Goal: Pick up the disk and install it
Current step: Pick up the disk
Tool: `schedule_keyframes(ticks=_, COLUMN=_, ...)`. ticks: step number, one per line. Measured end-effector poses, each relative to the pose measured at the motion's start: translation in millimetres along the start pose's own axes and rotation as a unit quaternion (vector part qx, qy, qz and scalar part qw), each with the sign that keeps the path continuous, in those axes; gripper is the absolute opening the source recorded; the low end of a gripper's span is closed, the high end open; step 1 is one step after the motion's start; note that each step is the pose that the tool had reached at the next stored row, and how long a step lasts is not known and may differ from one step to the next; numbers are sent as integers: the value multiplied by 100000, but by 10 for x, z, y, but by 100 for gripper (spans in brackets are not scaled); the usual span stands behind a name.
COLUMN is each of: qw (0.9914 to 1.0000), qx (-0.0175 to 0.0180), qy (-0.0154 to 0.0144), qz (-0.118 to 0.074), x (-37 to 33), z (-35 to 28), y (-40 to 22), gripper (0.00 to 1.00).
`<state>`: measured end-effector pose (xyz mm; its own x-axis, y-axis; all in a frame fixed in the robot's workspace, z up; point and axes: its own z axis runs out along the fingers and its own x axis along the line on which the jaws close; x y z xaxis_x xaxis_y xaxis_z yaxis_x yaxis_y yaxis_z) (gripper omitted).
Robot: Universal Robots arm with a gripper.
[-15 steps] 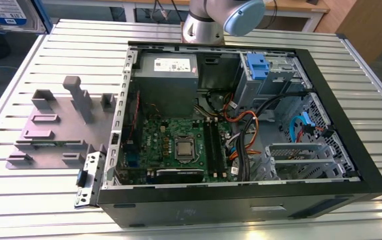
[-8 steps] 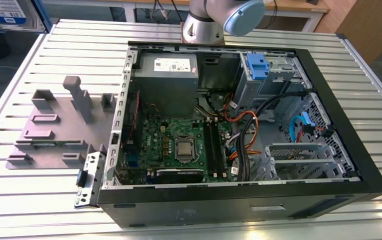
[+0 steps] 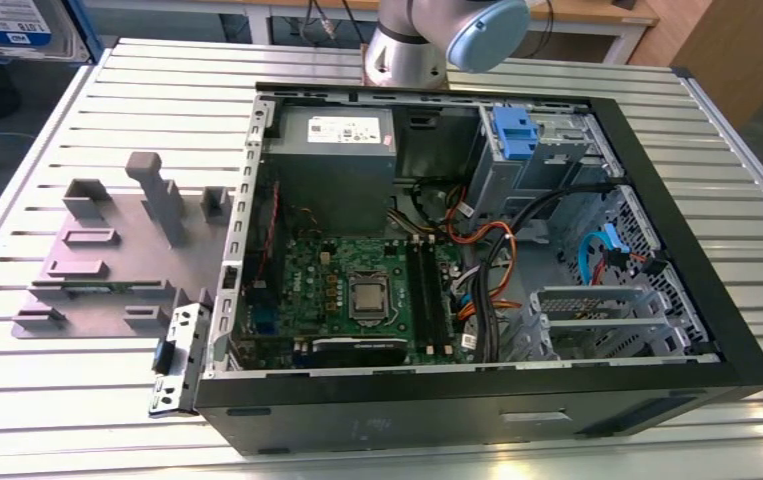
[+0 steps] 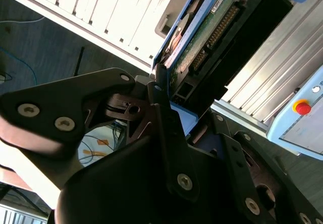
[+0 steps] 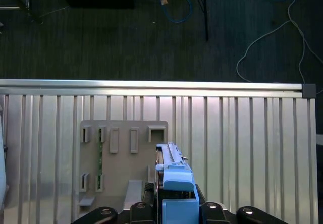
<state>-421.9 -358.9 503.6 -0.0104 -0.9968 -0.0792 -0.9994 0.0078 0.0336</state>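
Observation:
My gripper (image 5: 174, 210) is shut on the disk (image 5: 173, 169), which I see edge-on with its blue plastic bracket between the black fingers (image 5: 103, 215). It hangs above the grey fixture plate (image 5: 121, 183) on the slatted table. In the second wrist view the disk (image 4: 212, 24) shows its green circuit-board side and blue edge, clamped at the gripper (image 4: 164, 90). In the exterior view the disk (image 3: 14, 28), with its white-and-blue label, hangs in the top left corner, left of the open computer case (image 3: 701, 330).
The case lies open with a motherboard (image 3: 354, 295), a grey power-supply box (image 3: 334, 150), loose cables and a drive bay with a blue latch (image 3: 515, 125). The grey fixture plate (image 3: 101, 265) carries upright holders. A control pendant with a red button (image 4: 303, 108) lies at the table's edge.

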Motion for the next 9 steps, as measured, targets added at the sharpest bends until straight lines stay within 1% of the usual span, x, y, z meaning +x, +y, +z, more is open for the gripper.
schedule_keyframes(ticks=9, qw=100000, qx=-1, qy=1, qz=3, x=0, z=-1, y=-15, gripper=37)
